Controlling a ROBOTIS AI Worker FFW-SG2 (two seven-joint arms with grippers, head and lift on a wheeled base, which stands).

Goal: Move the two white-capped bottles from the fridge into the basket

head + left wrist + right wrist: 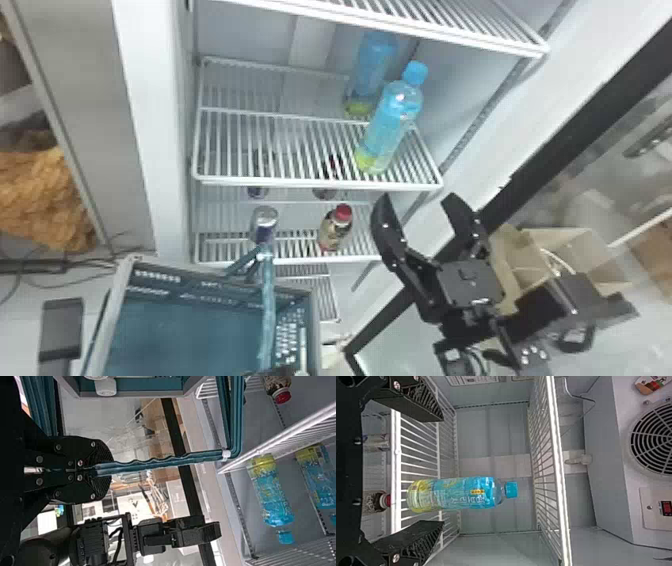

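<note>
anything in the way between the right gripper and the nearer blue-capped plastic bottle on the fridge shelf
Only the white front rail of the wire shelf, running low by the blue-capped plastic bottle. Nothing visible stands between the right gripper and the bottle's body, so coming in above the rail should probably work.

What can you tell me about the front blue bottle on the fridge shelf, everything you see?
The front bottle looks like clear plastic, with a blue cap in place, rounded shoulders and a printed label, blue above, yellow-green near the base. It stands upright toward the right end of its white wire shelf, ahead of a similar bottle. The shelf supports it; the open right gripper is not touching it.
</note>
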